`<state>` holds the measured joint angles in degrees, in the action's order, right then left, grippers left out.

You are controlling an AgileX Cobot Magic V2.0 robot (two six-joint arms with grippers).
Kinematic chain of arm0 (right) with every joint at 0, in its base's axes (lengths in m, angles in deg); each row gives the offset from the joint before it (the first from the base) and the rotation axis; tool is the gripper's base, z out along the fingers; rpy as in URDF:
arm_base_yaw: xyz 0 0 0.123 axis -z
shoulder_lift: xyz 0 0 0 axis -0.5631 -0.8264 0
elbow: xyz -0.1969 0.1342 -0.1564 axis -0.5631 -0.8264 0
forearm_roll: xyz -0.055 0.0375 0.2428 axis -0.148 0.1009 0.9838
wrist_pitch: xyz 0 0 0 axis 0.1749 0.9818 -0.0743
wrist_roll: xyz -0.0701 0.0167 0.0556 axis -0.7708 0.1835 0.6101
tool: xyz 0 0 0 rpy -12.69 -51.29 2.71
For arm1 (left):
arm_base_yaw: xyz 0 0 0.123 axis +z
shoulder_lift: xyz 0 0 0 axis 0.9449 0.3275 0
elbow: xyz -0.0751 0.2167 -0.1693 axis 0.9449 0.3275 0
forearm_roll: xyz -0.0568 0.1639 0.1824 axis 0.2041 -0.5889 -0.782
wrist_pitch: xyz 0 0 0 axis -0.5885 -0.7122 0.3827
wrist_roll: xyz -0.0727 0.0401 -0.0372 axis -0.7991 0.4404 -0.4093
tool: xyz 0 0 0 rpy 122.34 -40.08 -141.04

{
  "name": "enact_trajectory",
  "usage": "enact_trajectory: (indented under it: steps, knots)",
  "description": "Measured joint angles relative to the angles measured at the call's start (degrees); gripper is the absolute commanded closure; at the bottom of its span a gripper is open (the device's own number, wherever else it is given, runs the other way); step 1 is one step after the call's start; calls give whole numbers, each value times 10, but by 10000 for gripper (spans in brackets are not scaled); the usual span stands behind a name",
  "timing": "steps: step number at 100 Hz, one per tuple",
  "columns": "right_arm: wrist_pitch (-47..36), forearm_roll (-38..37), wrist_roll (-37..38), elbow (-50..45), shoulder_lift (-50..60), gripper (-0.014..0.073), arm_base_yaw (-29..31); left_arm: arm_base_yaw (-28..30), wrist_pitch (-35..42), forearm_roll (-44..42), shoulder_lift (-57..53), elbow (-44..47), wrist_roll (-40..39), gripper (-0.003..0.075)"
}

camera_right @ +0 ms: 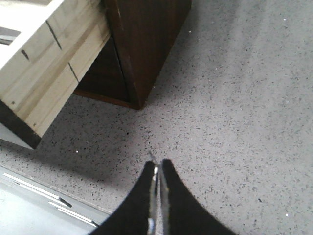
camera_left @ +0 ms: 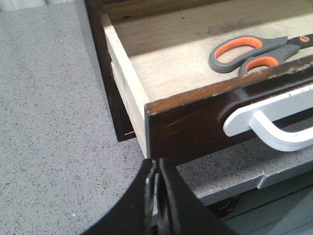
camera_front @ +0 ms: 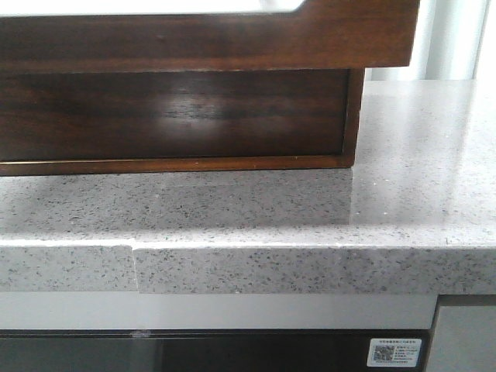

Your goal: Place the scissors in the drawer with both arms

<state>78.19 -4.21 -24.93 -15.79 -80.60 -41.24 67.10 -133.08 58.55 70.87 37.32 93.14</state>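
- Scissors [camera_left: 259, 53] with orange-lined grey handles lie flat on the pale wooden floor of the drawer [camera_left: 195, 125], close behind its dark front panel; their blades run out of my left wrist view.
- That drawer stands pulled out from the dark-brown cabinet [camera_right: 146, 44], its light plank side wall showing and the long whitish bar handle [camera_left: 279, 122] mounted on the glossy front.
- From the front, the drawer's face [camera_front: 209, 35] overhangs the speckled grey counter [camera_front: 310, 209], with a lower closed drawer front [camera_front: 170, 112] beneath it.
- My left claw [camera_left: 157, 196] is pressed together, holding nothing, just in front of the open drawer's corner.
- My right claw [camera_right: 157, 196] is likewise pressed together and empty, over bare counter near the cabinet's corner.
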Motion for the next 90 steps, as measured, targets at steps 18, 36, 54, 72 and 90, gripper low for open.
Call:
enact_trajectory:
  steps: [18,36,54,72,90]
  knots:
    - [1,0,0,0,0,662,0,0,0,0,0,0,0,741]
    - [3,0,0,0,0,662,0,-14,0,0,-1,0,0,741]
    - [3,0,0,0,1,662,0,-24,42,0,-61,64,0,741]
    - [3,0,0,0,1,662,0,-5,186,-10,-186,215,0,741]
    - [4,0,0,0,1,662,0,3,316,-42,-267,364,-43,741]
